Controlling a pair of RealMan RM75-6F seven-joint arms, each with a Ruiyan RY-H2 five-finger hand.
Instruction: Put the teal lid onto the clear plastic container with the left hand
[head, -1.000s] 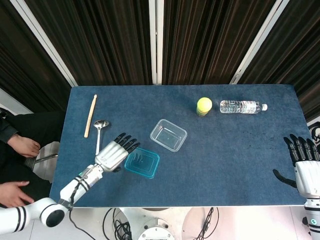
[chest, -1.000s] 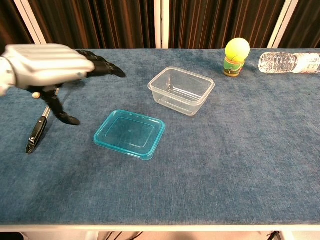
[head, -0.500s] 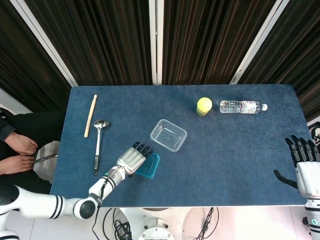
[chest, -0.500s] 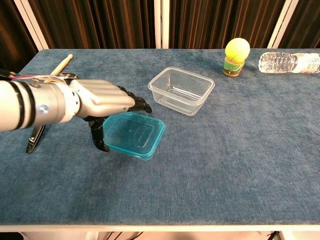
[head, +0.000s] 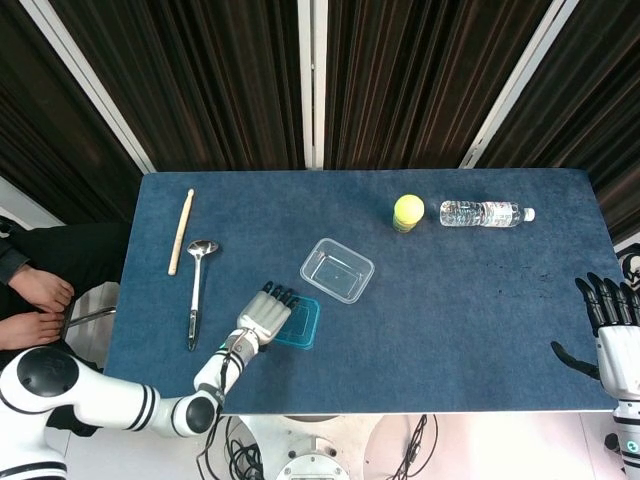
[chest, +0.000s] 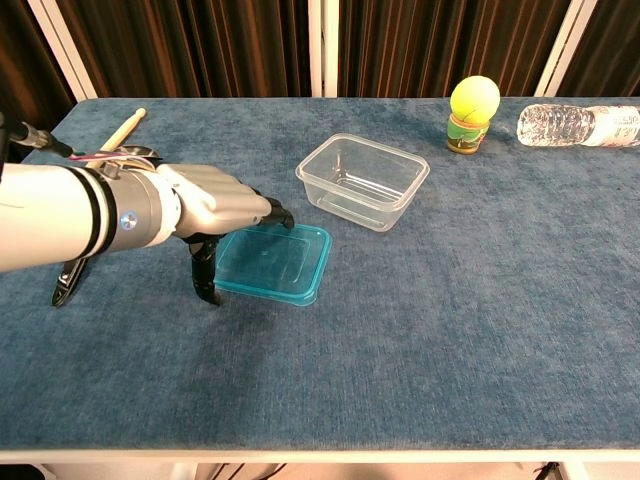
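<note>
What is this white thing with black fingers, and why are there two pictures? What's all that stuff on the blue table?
It is a robot with two arms that end in hands. One picture looks down from its head, the other looks out from its chest.

The left hand reaches over the edge of the teal lid, but whether it has a grip yet is hard to tell. The right hand waits open at the table's edge.

On the blue table lie a clear plastic container, a ladle, a wooden stick, a water bottle and a small yellow-topped toy.
</note>
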